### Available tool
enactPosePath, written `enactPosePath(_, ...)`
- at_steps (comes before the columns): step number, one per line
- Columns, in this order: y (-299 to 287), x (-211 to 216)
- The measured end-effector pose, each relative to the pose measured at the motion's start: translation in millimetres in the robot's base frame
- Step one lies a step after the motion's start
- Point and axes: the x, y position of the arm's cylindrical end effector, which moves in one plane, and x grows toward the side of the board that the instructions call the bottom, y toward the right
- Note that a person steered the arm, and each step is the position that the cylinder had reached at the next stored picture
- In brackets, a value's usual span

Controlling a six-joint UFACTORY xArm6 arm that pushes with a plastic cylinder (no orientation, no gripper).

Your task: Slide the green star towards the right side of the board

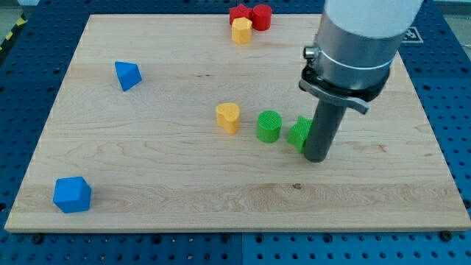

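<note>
The green star (299, 134) lies right of the board's middle, partly hidden by my rod. My tip (318, 157) rests on the board touching the star's right side, slightly below it. A green cylinder (269, 126) stands just left of the star. A yellow heart-shaped block (229, 117) stands left of the cylinder.
The wooden board (147, 184) sits on a blue pegboard table. A blue triangular block (127, 75) lies at upper left and a blue cube (72, 194) at lower left. At the top edge a yellow block (241, 31) touches two red blocks (252, 15).
</note>
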Motion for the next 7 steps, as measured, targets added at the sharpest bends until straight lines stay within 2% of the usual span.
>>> enactPosePath(1,-35,25)
enactPosePath(2,-44,16)
enactPosePath(3,-44,-22)
enactPosePath(4,-35,-25)
enactPosePath(5,-22,-51)
enactPosePath(7,-6,-23)
